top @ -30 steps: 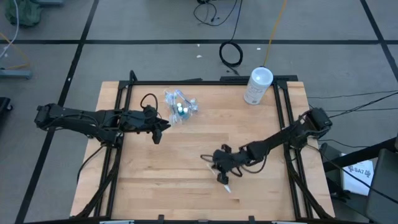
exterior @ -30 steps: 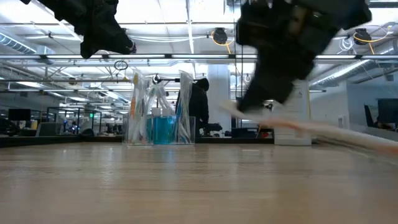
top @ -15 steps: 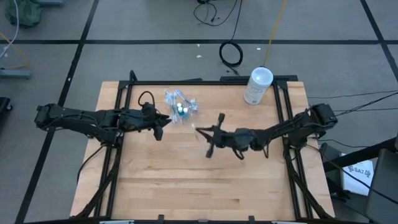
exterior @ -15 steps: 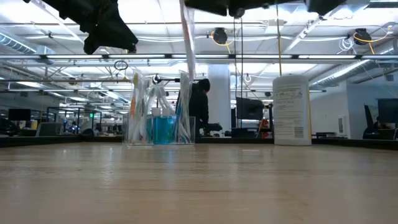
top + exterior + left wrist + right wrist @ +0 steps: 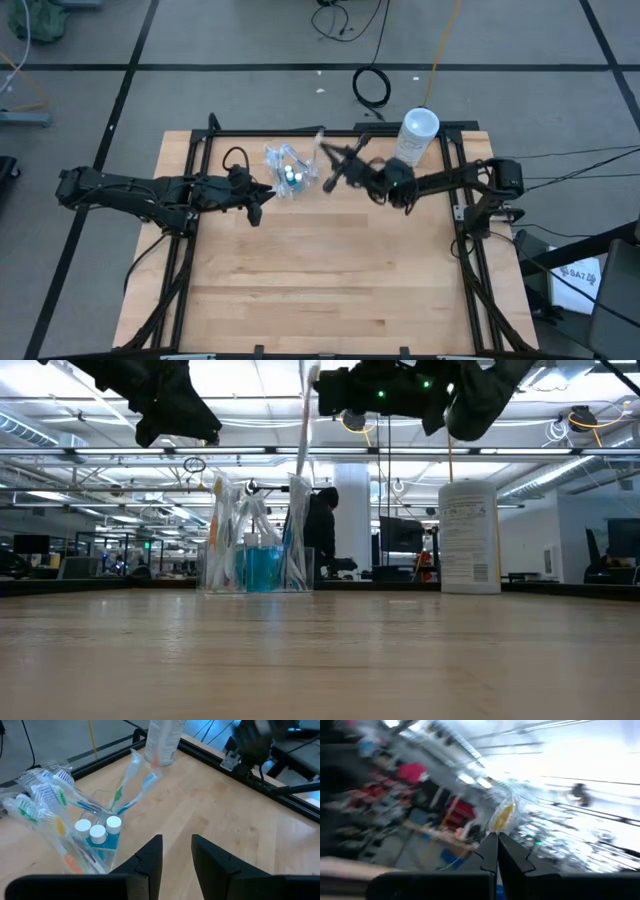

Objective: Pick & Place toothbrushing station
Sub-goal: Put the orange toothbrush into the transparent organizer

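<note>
Above the table's far half, high view: right gripper (image 5: 336, 168) clamped on one wrapped toothbrush (image 5: 321, 148), hovering just beside the clear pouch (image 5: 290, 170) of brushes and between it and the whitish canister (image 5: 415, 138). Left gripper (image 5: 257, 208) waiting near the pouch's other side, clear of it. Brush foreshortened from overhead, long axis not readable here.

Low view: toothbrush (image 5: 303, 430) hanging close to upright, long axis vertical, lower end above the pouch's (image 5: 255, 550) right edge and not yet inside. Which end carries the bristles not distinguishable. Canister (image 5: 468, 538) well apart to the side.

Left wrist view: left gripper (image 5: 176, 840) with fingers apart, nothing between them. Pouch (image 5: 55, 820) crammed with brushes fanning outward at mixed angles, three white-capped tubes (image 5: 97, 832) standing at its mouth.

Right wrist view: right gripper (image 5: 496, 837) closed tight on the crinkly wrapper, yellow showing inside, brush (image 5: 502, 815) held crosswise to the fingers.

Risks, as judged:
- Lowered end likely to snag on splayed brushes or tube caps, given the crowded mouth.
- Light, unheld pouch liable to tip or slide under a sideways push.
- Slippery wrapper apt to let the brush rotate in the grip and miss the opening.
- Release from height likely to bounce the brush onto the table (image 5: 330, 280).
</note>
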You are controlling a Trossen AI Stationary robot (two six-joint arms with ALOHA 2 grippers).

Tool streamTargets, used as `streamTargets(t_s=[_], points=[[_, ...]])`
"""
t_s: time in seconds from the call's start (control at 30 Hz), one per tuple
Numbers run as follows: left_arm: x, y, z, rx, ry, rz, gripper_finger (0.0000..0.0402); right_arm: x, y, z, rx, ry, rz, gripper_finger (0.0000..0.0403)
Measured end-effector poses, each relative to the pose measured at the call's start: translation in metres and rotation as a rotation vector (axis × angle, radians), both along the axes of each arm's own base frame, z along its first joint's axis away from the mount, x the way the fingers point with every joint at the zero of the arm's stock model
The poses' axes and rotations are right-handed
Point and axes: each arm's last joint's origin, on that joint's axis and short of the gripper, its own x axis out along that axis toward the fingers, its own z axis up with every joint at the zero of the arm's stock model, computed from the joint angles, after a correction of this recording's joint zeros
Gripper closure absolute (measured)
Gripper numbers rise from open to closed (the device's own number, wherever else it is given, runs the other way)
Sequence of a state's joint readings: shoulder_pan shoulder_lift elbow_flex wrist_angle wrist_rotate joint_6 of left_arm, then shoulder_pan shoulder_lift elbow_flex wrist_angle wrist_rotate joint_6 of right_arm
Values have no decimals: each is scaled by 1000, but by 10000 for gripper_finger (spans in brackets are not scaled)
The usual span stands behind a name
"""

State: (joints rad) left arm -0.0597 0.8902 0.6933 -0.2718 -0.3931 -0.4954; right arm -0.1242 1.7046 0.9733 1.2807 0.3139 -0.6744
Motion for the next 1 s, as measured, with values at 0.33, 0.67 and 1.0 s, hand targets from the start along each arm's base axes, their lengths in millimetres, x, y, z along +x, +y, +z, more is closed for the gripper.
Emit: streamTargets(t_s=[0.33,0.67,1.0], points=[[1,0,2,16,-14,-8,295,-19,-73,2,200,-143,-51,403],[2,0,4,48,-29,-23,295,-2,-95,-54,335,-84,37,403],[2,0,4,60,-23,-28,295,9,-99,-97,302,-19,6,403]])
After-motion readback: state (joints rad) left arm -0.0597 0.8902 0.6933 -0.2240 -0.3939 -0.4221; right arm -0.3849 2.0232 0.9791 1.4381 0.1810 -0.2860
